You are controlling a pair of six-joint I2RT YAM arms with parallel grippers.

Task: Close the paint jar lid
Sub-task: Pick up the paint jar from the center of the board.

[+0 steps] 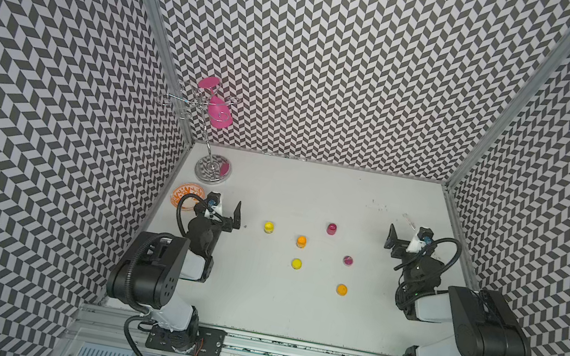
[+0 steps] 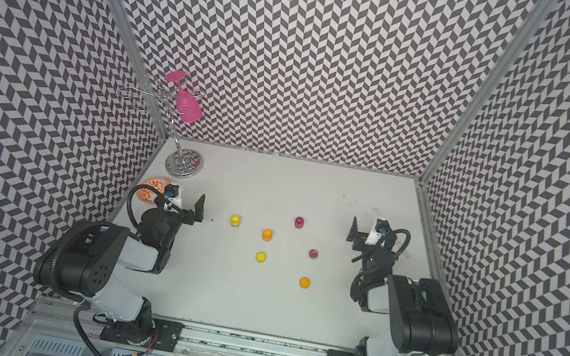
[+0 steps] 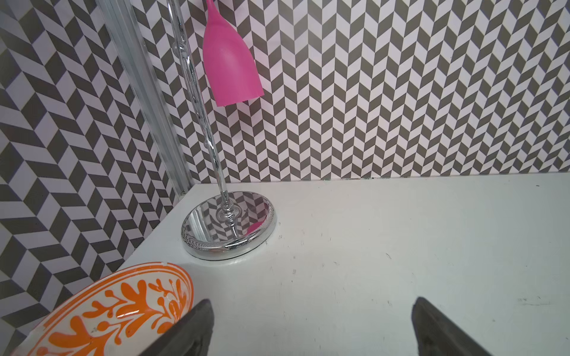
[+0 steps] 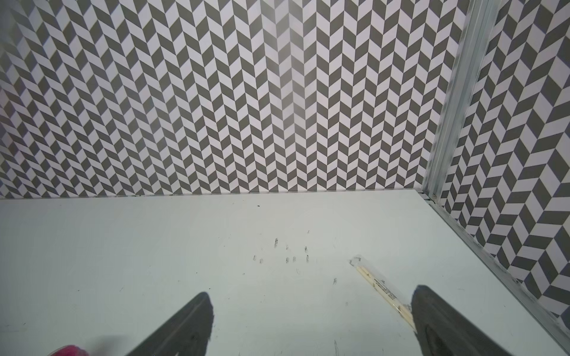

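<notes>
Three small paint jars stand mid-table in both top views: yellow (image 1: 268, 227), orange (image 1: 301, 241) and magenta (image 1: 332, 229). Nearer the front lie three flatter round pieces that look like lids: yellow (image 1: 296, 264), magenta (image 1: 347, 260) and orange (image 1: 341, 289). My left gripper (image 1: 224, 210) hangs open at the table's left, well apart from the yellow jar. In its wrist view the left gripper (image 3: 311, 303) has only bare table between its fingers. My right gripper (image 1: 406, 240) is open at the right, with nothing in it (image 4: 312, 292). A magenta blur (image 4: 68, 351) shows at that view's edge.
A chrome stand (image 1: 213, 168) with a pink glass (image 1: 221, 116) hanging on it stands in the back left corner. An orange-patterned bowl (image 3: 117, 308) sits right beside my left gripper. Wrapped chopsticks (image 4: 382, 289) lie by my right gripper. Patterned walls close three sides.
</notes>
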